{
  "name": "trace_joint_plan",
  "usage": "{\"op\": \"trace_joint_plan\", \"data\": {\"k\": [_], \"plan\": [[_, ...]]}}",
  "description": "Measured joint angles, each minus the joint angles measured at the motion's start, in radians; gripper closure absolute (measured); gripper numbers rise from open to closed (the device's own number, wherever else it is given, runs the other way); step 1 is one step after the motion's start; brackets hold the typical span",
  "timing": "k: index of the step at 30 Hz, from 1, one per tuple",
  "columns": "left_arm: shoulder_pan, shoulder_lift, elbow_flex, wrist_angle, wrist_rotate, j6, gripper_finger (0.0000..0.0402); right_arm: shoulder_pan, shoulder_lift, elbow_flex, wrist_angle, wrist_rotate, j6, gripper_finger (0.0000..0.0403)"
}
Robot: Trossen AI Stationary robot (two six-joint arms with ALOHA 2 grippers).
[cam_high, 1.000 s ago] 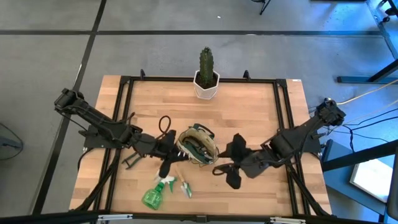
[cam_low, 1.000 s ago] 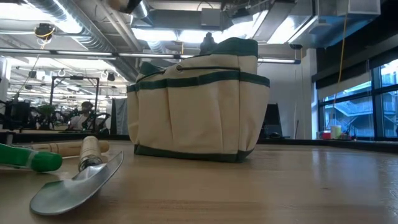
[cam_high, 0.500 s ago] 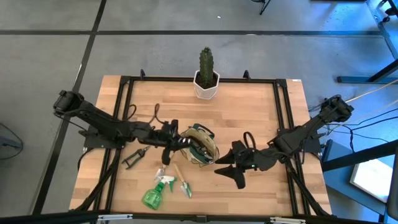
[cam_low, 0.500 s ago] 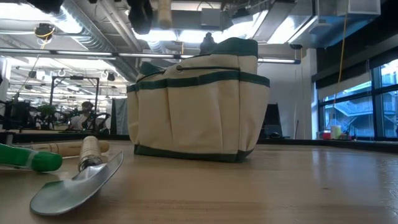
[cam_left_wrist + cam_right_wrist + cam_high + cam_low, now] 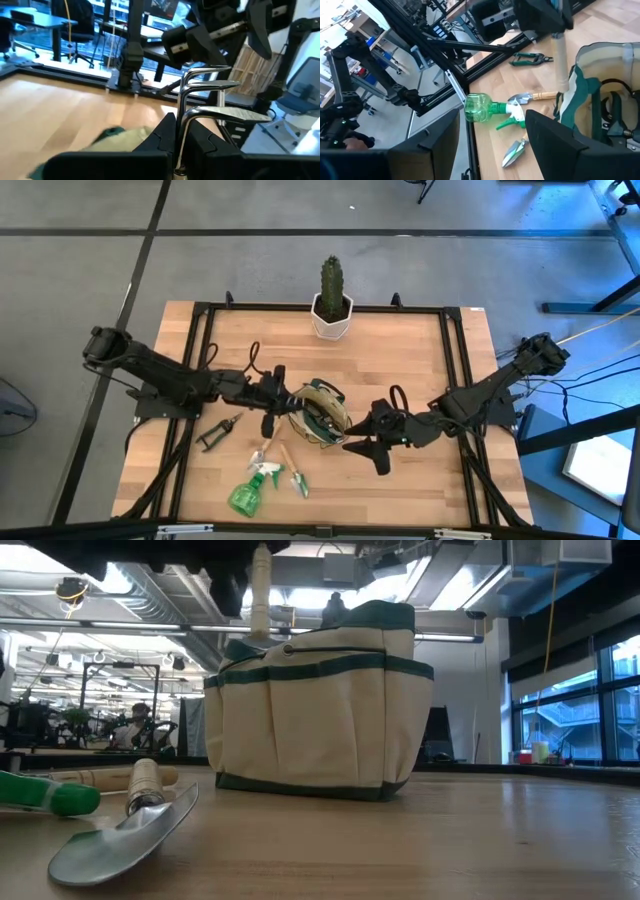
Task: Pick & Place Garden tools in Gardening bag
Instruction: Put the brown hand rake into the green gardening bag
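Small soft fabric tote in cream-tan canvas with olive-green trim and side pockets (image 5: 320, 705), standing upright near the middle of the table, mouth open upward, dark loop handles folded inside (image 5: 318, 412). Silver fork with pale wooden handle (image 5: 207, 97), held upright at the bag's left rim, handle pointing down at the opening (image 5: 260, 590), prongs bent forward. Dark-handled metal pruning shears (image 5: 218, 431), lying flat, left of the bag and apart from it. Translucent green spray bottle with white trigger head (image 5: 248, 492), on its side in front of the bag. Two wooden-handled silver trowels (image 5: 292, 470), lying flat just beside the bottle's head; one blade (image 5: 120, 835) facing up.
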Motion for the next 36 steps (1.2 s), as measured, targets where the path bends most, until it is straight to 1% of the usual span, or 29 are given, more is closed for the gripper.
{"op": "trace_joint_plan", "data": {"k": [3,5,7,11,18,24,28,30,33,36], "plan": [[0.04,-0.001,0.0,-0.028,0.06,-0.019,0.0396,-0.013,0.0,0.0,0.0,-0.004,0.0,0.0175],[0.059,0.0,0.0,-0.056,0.098,-0.051,0.0396,-0.027,0.0,0.0,0.0,-0.027,-0.014,0.0175],[0.063,0.0,0.0,-0.063,0.11,-0.064,0.0396,-0.042,0.0,0.0,0.0,-0.06,-0.03,0.0175],[0.059,0.0,0.0,-0.064,0.109,-0.038,0.0396,-0.062,0.0,0.0,0.001,-0.103,-0.039,0.0174],[0.079,-0.001,0.0,-0.161,0.096,-0.051,0.0396,-0.074,0.0,0.0,0.001,-0.104,-0.042,0.0174],[0.093,-0.001,0.0,-0.14,0.085,-0.029,0.0396,-0.081,0.0,0.0,0.001,-0.104,-0.046,0.0174],[0.093,-0.001,0.0,-0.108,0.137,-0.071,0.0396,-0.081,0.0,0.0,0.001,-0.104,-0.061,0.0174],[0.078,-0.001,0.0,-0.107,0.145,-0.086,0.0396,-0.081,0.0,0.0,0.001,-0.104,-0.061,0.0174],[0.043,-0.011,0.001,-0.103,0.121,-0.078,0.0396,-0.081,0.0,0.0,0.001,-0.104,-0.061,0.0174],[0.024,-0.011,0.001,-0.114,0.064,-0.061,0.0396,-0.081,0.0,0.0,0.001,-0.104,-0.061,0.0174]]}}
